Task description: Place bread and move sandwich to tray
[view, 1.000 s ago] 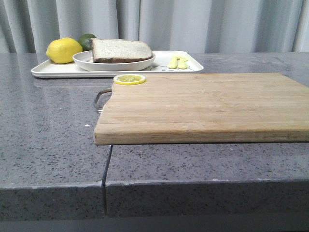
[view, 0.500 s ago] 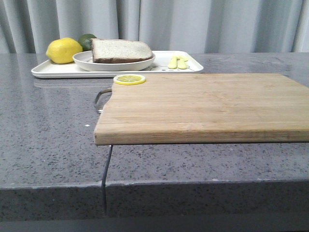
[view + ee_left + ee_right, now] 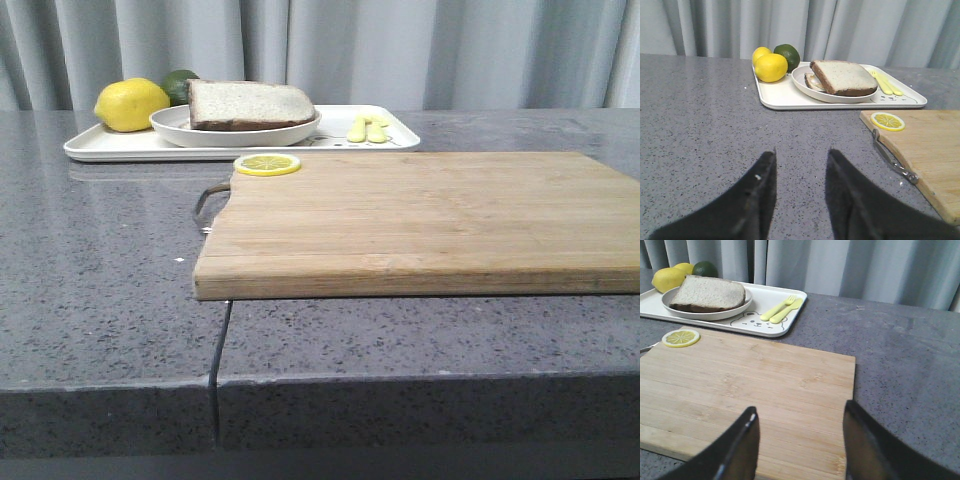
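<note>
Front view: the brown-crusted white bread sandwich point(image 3: 250, 104) sits on its shallow round white plate point(image 3: 235, 133) on the flat white rectangular tray point(image 3: 110, 146) at the far left, behind the bare wooden cutting board point(image 3: 420, 220).

Left wrist view: the black left gripper point(image 3: 800, 192) hangs above the grey stone countertop point(image 3: 700, 125), fingers apart, holding nothing.

Right wrist view: the black right gripper point(image 3: 800, 447) hovers short of the board's near edge, fingers spread wide, empty.
</note>
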Controlling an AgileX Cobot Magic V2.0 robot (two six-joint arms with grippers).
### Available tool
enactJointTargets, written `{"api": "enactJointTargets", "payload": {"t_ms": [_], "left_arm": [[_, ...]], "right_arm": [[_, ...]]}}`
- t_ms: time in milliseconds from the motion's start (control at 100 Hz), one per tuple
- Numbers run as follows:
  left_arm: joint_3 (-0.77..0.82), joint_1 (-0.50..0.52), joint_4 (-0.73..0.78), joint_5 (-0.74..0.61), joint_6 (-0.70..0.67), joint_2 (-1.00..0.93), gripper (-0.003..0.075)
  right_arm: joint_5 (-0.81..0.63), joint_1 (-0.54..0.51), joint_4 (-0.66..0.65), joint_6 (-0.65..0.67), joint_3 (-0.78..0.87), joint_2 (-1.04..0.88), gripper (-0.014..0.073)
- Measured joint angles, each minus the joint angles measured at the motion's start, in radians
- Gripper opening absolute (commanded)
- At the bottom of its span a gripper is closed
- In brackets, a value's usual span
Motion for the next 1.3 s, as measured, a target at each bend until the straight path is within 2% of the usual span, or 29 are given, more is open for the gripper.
{"api": "enactJointTargets", "payload": {"t_ms": [130,210,1210,1300], "left_arm": [[0.0,0.0,0.0,0.0,0.0,0.0,-0.002],[0.0,0.0,0.0,0.0,0.0,0.0,-0.0019],[0.0,0.0,0.0,0.0,0.0,0.0,-0.0019],[0.011,0.0,0.04,-0.014,0.0,0.0,-0.0019]], "right_arm": [[0.0,0.0,0.0,0.0,0.0,0.0,0.001],[0.0,0.0,0.0,0.0,0.0,0.0,-0.0075],[0.007,0.0,0.0,0.0,0.0,0.0,-0.0067],[0.009,0.0,0.0,0.0,0.0,0.0,-0.0067]]}}
